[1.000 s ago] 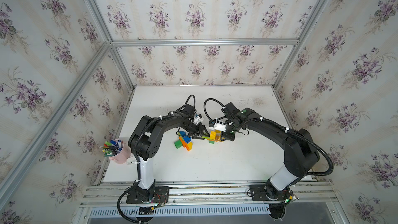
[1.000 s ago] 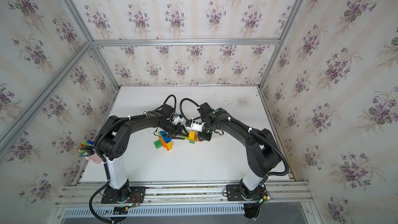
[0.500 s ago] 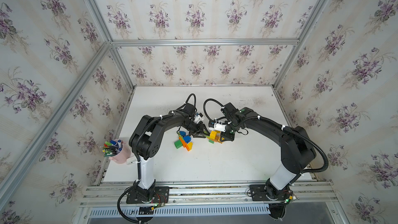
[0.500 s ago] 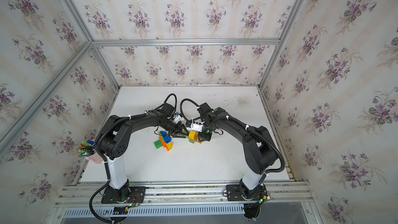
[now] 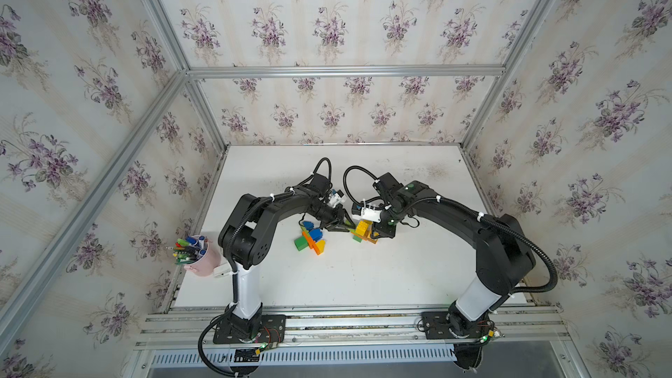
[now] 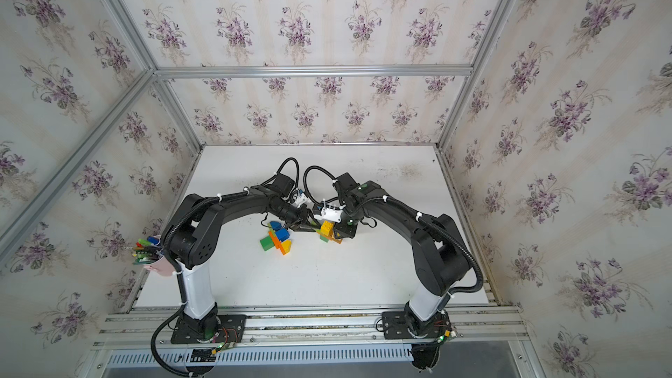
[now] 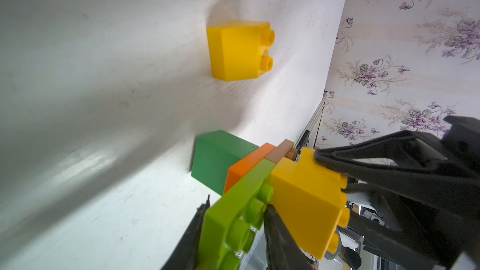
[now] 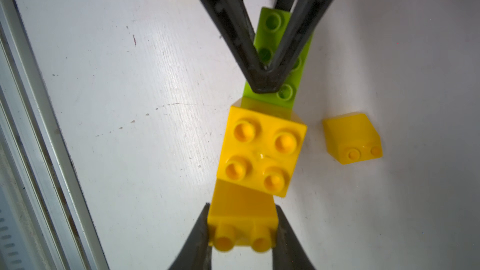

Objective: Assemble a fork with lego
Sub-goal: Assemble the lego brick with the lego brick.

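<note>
The lego build is a lime green plate [image 7: 233,219] carrying a yellow square brick [image 8: 261,151], joined to orange [image 7: 249,164] and brown [image 7: 283,151] bricks. My left gripper [image 7: 237,207] is shut on the lime plate's free end. My right gripper [image 8: 242,210] is shut on a yellow brick [image 8: 242,219] at the opposite end. In both top views the two grippers [image 5: 347,227] [image 5: 376,236] meet at the build [image 6: 327,228], low over the table's middle. A loose yellow brick [image 8: 352,141] lies beside it.
A pile of blue, green, orange and yellow bricks [image 5: 311,239] lies just left of the build. A dark green brick [image 7: 220,159] sits by the assembly. A pink cup of coloured pens [image 5: 198,254] stands at the table's left edge.
My left gripper has closed its jaws onto the lime green plate. The right gripper has kept its hold on the yellow brick and hardly moved.
</note>
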